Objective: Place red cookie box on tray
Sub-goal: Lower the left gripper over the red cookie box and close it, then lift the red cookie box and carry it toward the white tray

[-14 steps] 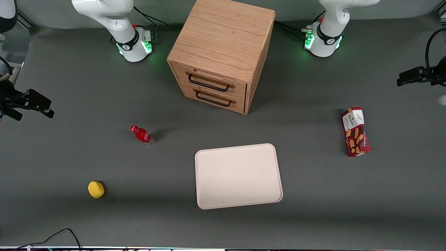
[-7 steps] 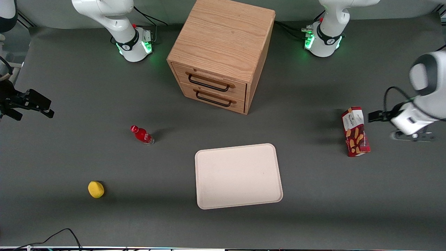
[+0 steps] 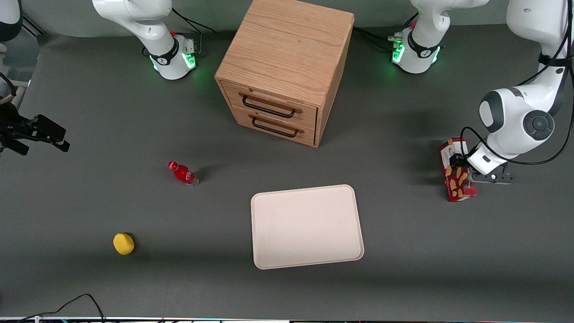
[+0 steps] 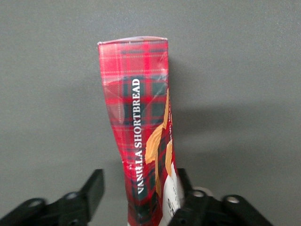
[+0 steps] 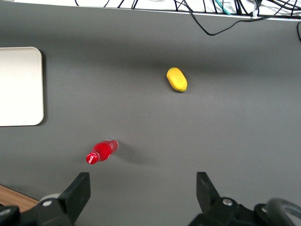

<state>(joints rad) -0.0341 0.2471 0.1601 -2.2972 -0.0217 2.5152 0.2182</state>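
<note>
Change: the working arm has swung in from the counter's edge over the last second; it was barely in the front view then, and now its gripper (image 3: 466, 169) sits directly at the red cookie box (image 3: 457, 170).
Gripper: low over the box, roughly at its middle; in the wrist view the gripper (image 4: 141, 197) straddles the box (image 4: 138, 141) with one finger (image 4: 91, 188) on each side.
Jaws: apart. A gap shows between one finger and the box wall; the other finger is close to or touching the box, cannot tell which. Not clamped yet.
Box: has not moved; on the counter toward the working arm's end, standing on a long narrow side, white label end pointing away from the front camera.
Tray (image 3: 307, 226): bare, well apart from the box, nearer to the front camera than the wooden drawer cabinet (image 3: 287, 67).
Others: small red bottle (image 3: 182, 173) and yellow object (image 3: 123, 243) lie toward the parked arm's end, away from the likely path.
Stage: approach done, grasp pending; lift and carry to the tray not yet done.
Risk: the box is slim and on edge, so an off-centre close could tip it.
</note>
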